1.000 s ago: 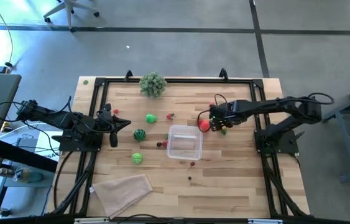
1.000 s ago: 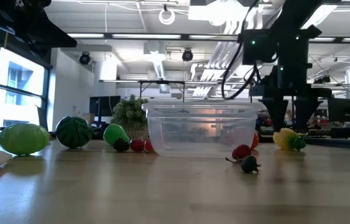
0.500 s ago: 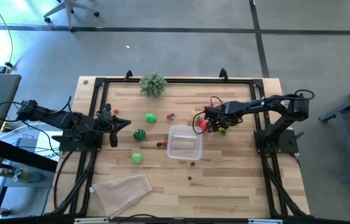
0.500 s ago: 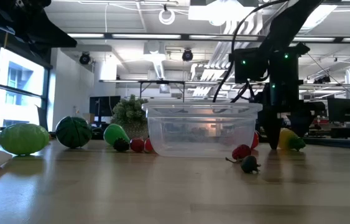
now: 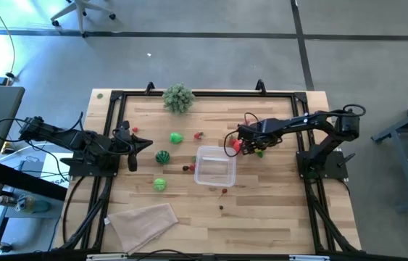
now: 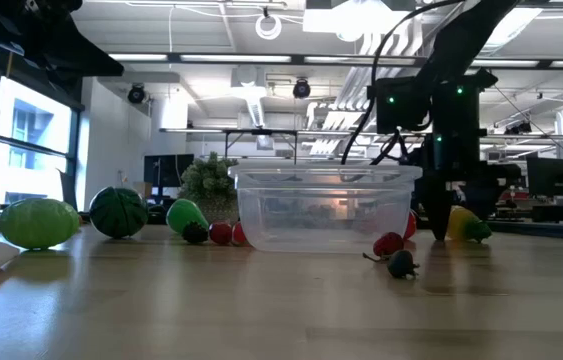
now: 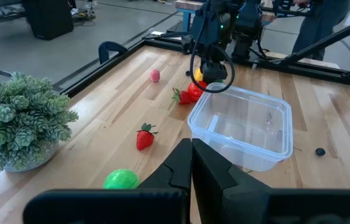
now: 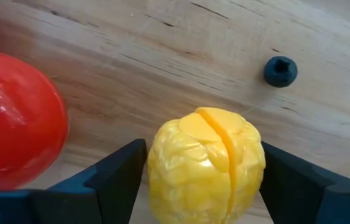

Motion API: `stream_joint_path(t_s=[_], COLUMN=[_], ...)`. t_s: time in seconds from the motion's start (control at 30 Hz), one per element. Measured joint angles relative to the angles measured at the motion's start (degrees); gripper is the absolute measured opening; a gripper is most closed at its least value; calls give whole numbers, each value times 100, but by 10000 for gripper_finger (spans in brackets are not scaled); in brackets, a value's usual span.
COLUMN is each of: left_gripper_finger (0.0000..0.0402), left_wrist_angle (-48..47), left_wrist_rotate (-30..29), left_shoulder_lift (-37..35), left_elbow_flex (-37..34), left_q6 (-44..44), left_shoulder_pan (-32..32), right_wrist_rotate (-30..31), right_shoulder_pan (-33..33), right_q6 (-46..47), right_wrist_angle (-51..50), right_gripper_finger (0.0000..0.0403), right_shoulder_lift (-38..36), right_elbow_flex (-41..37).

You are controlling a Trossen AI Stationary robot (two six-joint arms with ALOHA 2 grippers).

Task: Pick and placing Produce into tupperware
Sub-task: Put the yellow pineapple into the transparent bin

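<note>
The clear tupperware (image 5: pixel 214 165) (image 6: pixel 324 205) stands mid-table with nothing in it. Produce lies around it: a striped green ball (image 5: pixel 162 156), a lime ball (image 5: pixel 160 184), a green pepper (image 5: pixel 177 137), strawberries and small berries. My right gripper (image 5: pixel 251 147) (image 6: pixel 458 232) is down at the table off the tupperware's far right corner. It is open, with a yellow piece (image 8: pixel 206 165) between its fingers and a red tomato (image 8: pixel 13 118) beside it. My left gripper (image 5: pixel 142 143) (image 7: pixel 192 163) is shut and waits at the table's left edge. My right gripper comes from above, pointing down, with one finger (image 8: pixel 119 171) on one side of the yellow piece's middle (image 8: pixel 162 168) and the other finger (image 8: pixel 290 174) on the opposite side. Whether the fingers touch it, I cannot tell. The piece rests on the table.
A bushy grey-green plant (image 5: pixel 178 97) stands at the far edge, and a beige folded cloth (image 5: pixel 144 221) lies at the near left. A dark berry (image 8: pixel 280 70) sits just past the yellow piece. Two small berries (image 6: pixel 396 258) lie in front of the tupperware.
My right gripper moved toward the table's left and came down to the tabletop, its fingers settling either side of the yellow piece. For the last half second it has kept still. Nothing else has moved.
</note>
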Motion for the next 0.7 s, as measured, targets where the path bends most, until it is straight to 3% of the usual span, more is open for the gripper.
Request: stream_joint_path(t_s=[0.33,0.7], left_gripper_finger=[1,1], left_wrist_angle=[0,0], left_wrist_rotate=[-1,1], left_shoulder_lift=[1,0], left_elbow_flex=[0,0], left_q6=[0,0], left_shoulder_pan=[-1,-1], right_wrist_rotate=[-39,-37], right_shoulder_pan=[2,2], right_q6=[14,0], right_wrist_angle=[77,91], right_gripper_finger=[211,206], right_shoulder_lift=[8,8], right_elbow_flex=[0,0])
